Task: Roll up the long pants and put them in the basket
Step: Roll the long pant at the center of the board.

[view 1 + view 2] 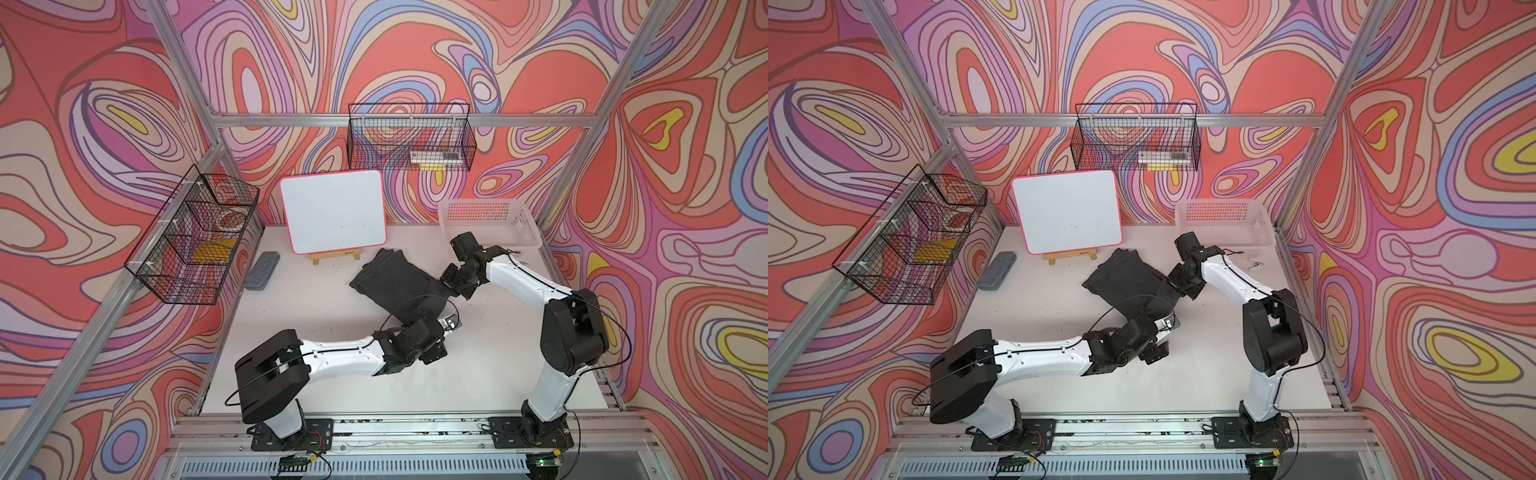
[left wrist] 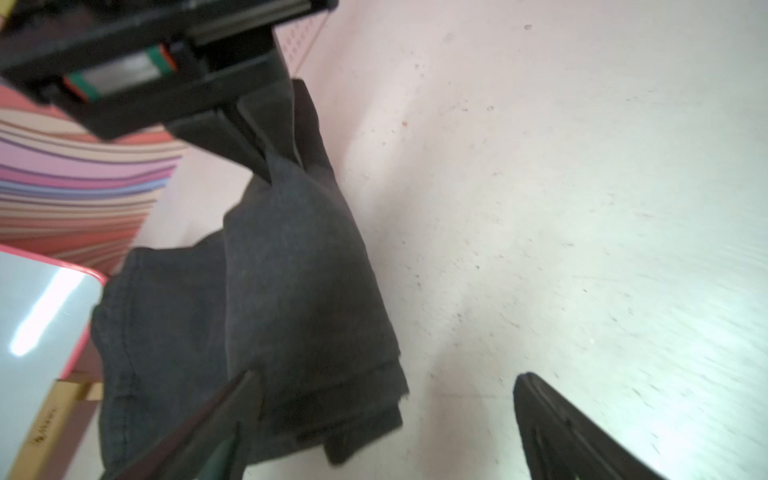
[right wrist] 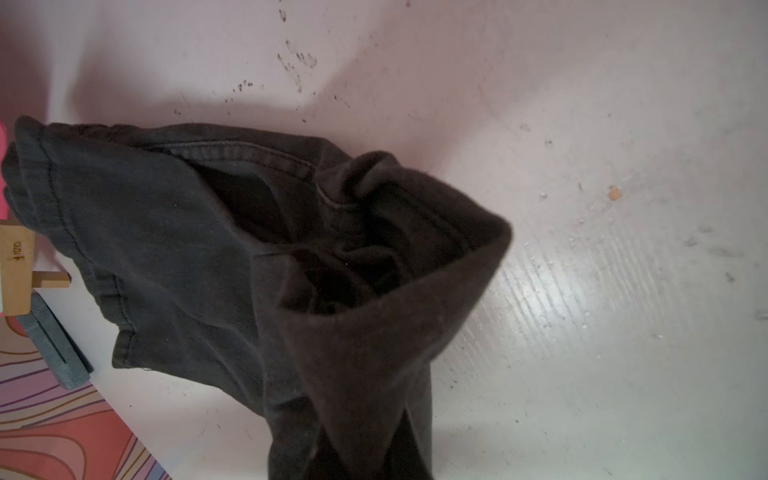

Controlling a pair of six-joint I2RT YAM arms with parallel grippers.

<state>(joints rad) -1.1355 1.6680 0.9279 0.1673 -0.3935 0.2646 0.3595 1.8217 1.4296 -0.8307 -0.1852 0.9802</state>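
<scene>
Barely started rolling the pants (image 1: 395, 280), folded loosely on the table (image 1: 316, 324), no roll yet. Clamped on one end with right gripper (image 1: 449, 286); hovering at the near edge with left gripper (image 1: 444, 338) spread wide, empty.

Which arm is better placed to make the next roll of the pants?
Right, likely: the right claw is shut on an edge of the long pants, with fabric drawn up toward it, while the left claw stands open, gripping nothing.
</scene>
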